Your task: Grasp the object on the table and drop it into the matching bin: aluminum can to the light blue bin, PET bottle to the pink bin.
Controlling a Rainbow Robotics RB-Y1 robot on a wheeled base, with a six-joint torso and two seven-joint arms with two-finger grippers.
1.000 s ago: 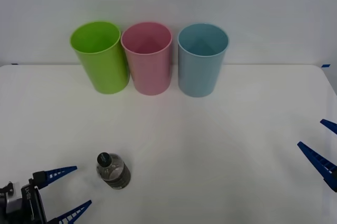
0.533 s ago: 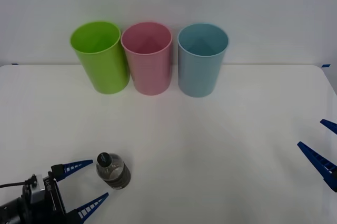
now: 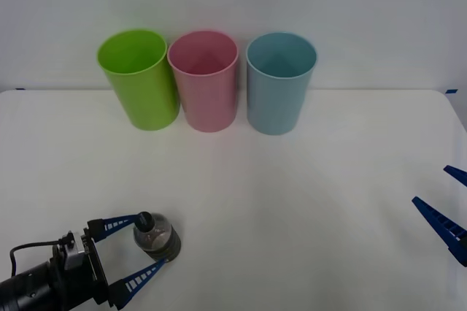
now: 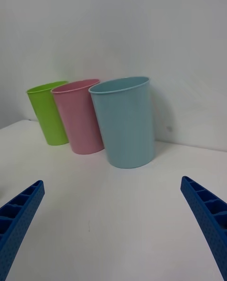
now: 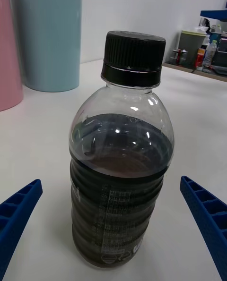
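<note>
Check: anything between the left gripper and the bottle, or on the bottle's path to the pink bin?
Nothing visible. The left gripper is open around the PET bottle, and bare table lies between the bottle and the pink bin.

You're looking at the white table (image 3: 292, 201) filling the lower frame. Three bins are standing along its far edge at upper centre: lime green bin (image 3: 139, 81), pink bin (image 3: 204, 83), light blue bin (image 3: 279, 85). The PET bottle (image 3: 155, 236) (upright, black cap) is standing at lower left.
</note>
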